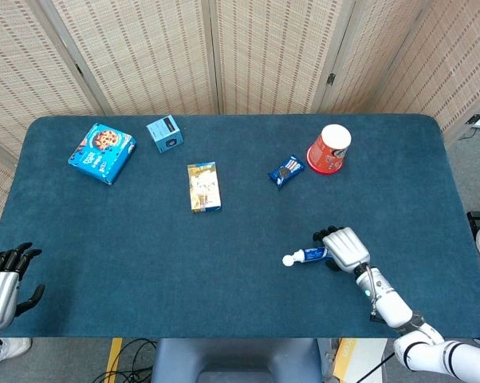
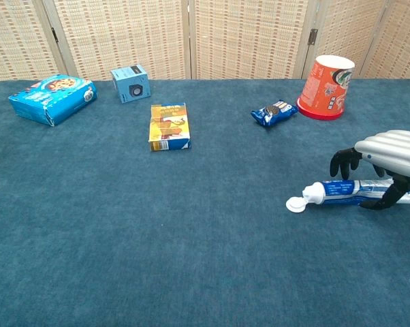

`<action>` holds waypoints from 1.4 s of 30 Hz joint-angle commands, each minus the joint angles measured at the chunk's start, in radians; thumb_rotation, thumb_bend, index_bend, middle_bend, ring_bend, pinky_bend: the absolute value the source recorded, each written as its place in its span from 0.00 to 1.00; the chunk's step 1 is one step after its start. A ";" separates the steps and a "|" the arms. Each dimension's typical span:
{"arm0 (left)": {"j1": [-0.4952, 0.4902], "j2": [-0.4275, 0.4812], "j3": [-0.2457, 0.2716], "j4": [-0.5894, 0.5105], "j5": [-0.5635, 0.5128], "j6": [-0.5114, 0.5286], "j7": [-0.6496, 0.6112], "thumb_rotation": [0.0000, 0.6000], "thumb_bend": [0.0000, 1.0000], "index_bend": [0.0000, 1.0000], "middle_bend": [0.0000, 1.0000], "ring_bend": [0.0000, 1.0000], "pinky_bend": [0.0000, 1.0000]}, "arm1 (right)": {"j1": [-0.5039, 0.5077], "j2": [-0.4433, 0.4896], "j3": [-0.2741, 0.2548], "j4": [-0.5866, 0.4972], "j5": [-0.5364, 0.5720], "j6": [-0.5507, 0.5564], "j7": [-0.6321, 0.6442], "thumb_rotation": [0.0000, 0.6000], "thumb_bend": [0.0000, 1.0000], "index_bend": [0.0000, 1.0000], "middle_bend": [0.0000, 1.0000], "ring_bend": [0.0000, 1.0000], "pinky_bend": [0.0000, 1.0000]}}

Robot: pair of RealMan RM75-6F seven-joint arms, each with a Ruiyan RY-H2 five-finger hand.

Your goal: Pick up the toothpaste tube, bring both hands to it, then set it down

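The toothpaste tube (image 1: 309,254) (image 2: 342,191) lies flat on the blue table cloth at the front right, its white cap (image 2: 295,203) pointing left. My right hand (image 1: 344,248) (image 2: 390,159) arches over the tube's rear half. Its fingers (image 2: 342,162) reach down on the far side and the thumb sits on the near side, with the tube still resting on the cloth. Off the table's front left corner, my left hand (image 1: 2,282) holds nothing, fingers apart; it shows only in the head view.
An orange cup (image 1: 328,148) (image 2: 326,87) and a small cookie packet (image 1: 286,171) (image 2: 274,113) stand behind the tube. A yellow box (image 1: 203,187), a small blue box (image 1: 165,133) and a blue cookie box (image 1: 102,153) lie to the left.
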 commanded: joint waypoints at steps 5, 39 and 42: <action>0.000 -0.005 0.000 0.011 -0.001 -0.005 -0.008 1.00 0.32 0.26 0.19 0.22 0.22 | 0.006 -0.013 -0.004 0.004 0.015 0.003 -0.021 1.00 0.33 0.38 0.46 0.35 0.47; -0.220 -0.022 -0.095 0.024 0.113 -0.151 -0.273 1.00 0.24 0.05 0.15 0.22 0.22 | 0.173 -0.123 0.129 -0.195 -0.067 0.047 0.562 1.00 0.71 0.75 0.72 0.59 0.64; -0.246 -0.036 -0.088 0.004 0.144 -0.169 -0.245 1.00 0.24 0.03 0.14 0.22 0.22 | 0.201 -0.164 0.146 -0.177 -0.052 0.027 0.604 1.00 0.70 0.75 0.72 0.59 0.64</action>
